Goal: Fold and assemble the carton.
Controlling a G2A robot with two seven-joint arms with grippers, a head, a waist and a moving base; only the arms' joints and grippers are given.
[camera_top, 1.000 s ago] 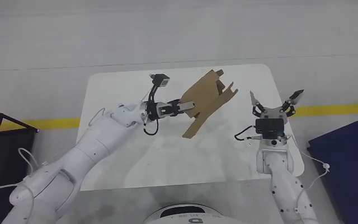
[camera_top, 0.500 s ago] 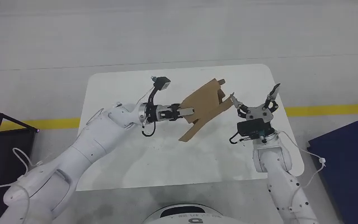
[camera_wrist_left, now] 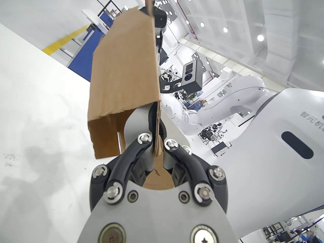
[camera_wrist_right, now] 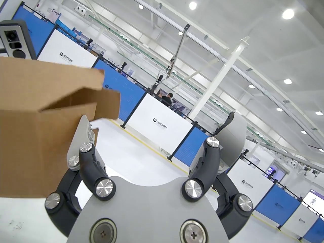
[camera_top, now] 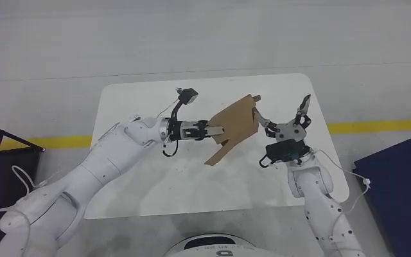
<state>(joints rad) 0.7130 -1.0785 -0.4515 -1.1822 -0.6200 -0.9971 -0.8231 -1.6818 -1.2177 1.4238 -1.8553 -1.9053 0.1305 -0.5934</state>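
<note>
The carton point(camera_top: 235, 121) hangs clear of the table point(camera_top: 192, 186), over its middle and nearer the far edge; the left claw point(camera_wrist_left: 155, 127) is clamped on one thin wall at the carton's end, holding the half-opened sleeve out toward the other arm; the right claw point(camera_top: 284, 110) stands spread wide at the opposite end with nothing in it, one finger just beside a loose flap point(camera_wrist_right: 108, 106) — whether it touches I cannot tell; the carton looks like plain brown cardboard, so probably light, stiff across each panel yet ready to hinge at every crease; pinched by a single wall it is likely to sway and skew under a push; the better hold is flat across a panel close to a crease or a flap's root — not the floppy free tip — and with a mild squeeze, since a hard one would dent it
</note>
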